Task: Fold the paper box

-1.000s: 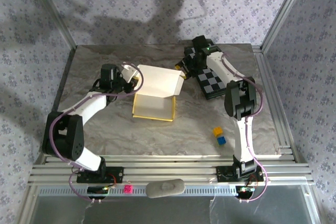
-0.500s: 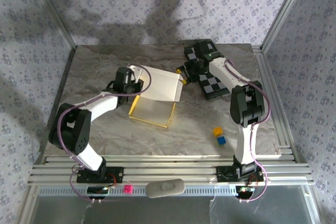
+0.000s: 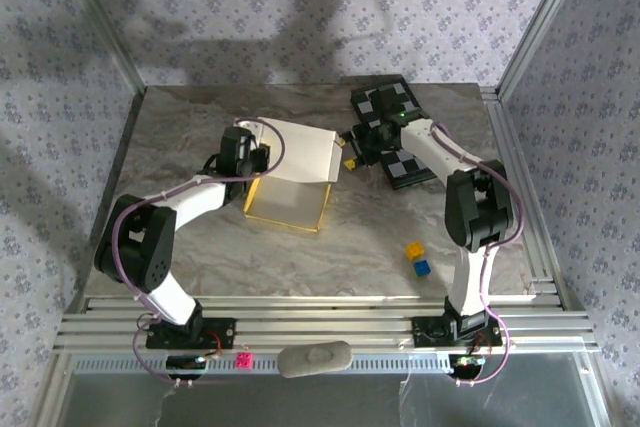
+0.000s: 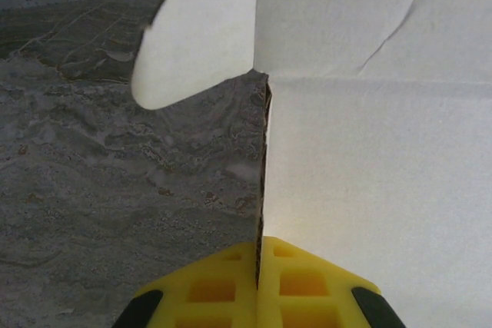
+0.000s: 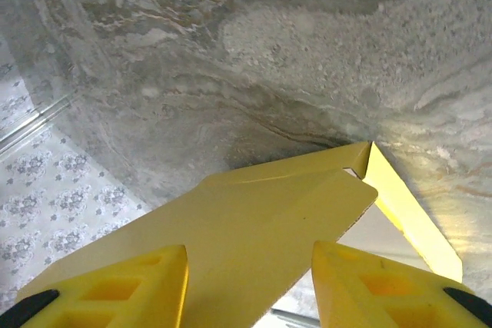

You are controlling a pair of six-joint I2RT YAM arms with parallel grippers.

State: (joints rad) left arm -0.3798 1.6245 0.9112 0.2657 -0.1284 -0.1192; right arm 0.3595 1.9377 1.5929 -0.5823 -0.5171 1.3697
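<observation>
Mid-fold on the paper box, at the middle of the table.
Pinching the box's cardboard edge tight in the left gripper, at its left side. Meeting the box's far right corner with the right gripper, jaws partly apart, a yellow flap across the gap. Propping a whitish panel above the yellow tray, beside a chequered board.

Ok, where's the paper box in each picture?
Top external: the paper box sits at the centre, one panel raised.
Left wrist: its whitish panel fills the right side, edge pinched by the left gripper.
Right wrist: its yellow flap lies bottom centre, at the right gripper.
Shared landmark: the grey marbled table.
</observation>
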